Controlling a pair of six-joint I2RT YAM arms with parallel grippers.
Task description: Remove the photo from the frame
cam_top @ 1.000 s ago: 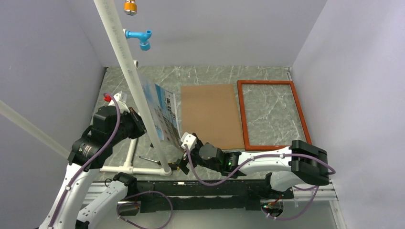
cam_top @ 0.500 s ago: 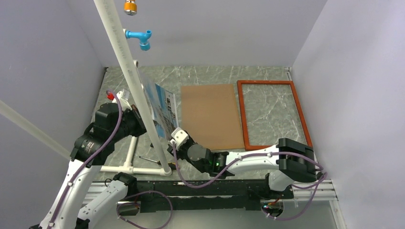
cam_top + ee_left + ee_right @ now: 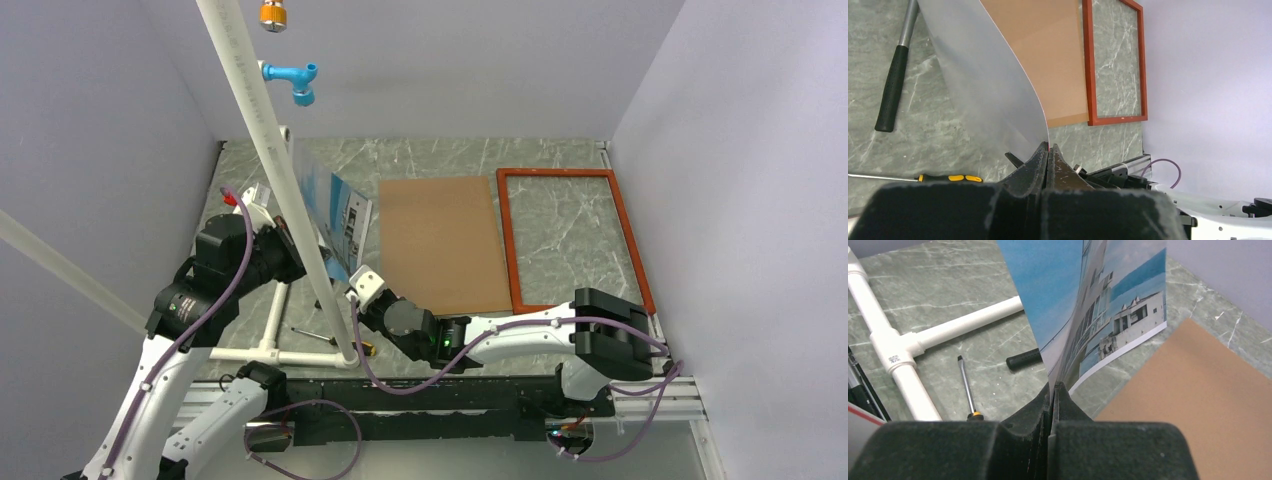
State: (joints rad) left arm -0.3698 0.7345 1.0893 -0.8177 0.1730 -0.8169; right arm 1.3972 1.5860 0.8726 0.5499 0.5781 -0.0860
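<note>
L gripper (image 3: 1048, 148) & R gripper (image 3: 1054, 388) both pressed shut, each pinching an edge of the photo (image 3: 338, 215). It's held upright, curled, just left of the brown board (image 3: 440, 240). The frame (image 3: 555, 172) lies flat just right of board, marble showing thru.

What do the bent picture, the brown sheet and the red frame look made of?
By looks: the photo, thin paper with a slight sheen; it curves freely. Then the brown sheet, matte cardboard or fibreboard, lying flat. Lastly the frame, reddish-brown wood or plastic; cannot tell which.
</note>
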